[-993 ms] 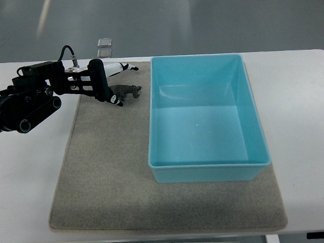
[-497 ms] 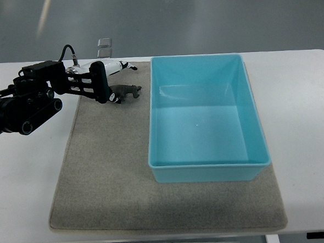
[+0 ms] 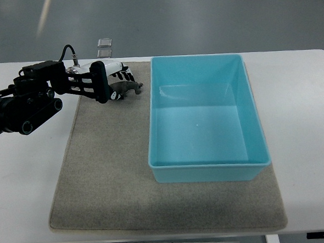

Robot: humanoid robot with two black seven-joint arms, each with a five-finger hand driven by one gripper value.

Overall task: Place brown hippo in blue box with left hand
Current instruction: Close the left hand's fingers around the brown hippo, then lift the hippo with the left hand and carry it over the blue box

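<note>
Fingers (image 3: 125, 75) of the left hand (image 3: 111, 80) curl down over the brown hippo (image 3: 128, 89) at the far edge of the mat (image 3: 99, 175), seemingly closing on it, though whether they already grip it cannot be told. Judged from this top view, the task is barely begun: the small matte figurine sits on the coarse grey felt mat, just left of the empty, glossy, rectangular blue box (image 3: 209, 168) on the smooth white worktop (image 3: 28, 179).

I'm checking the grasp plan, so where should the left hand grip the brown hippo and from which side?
Grip the brown hippo across its body, coming from the left, where the left hand already is. It lies lengthwise toward the blue box, flanks exposed.
</note>
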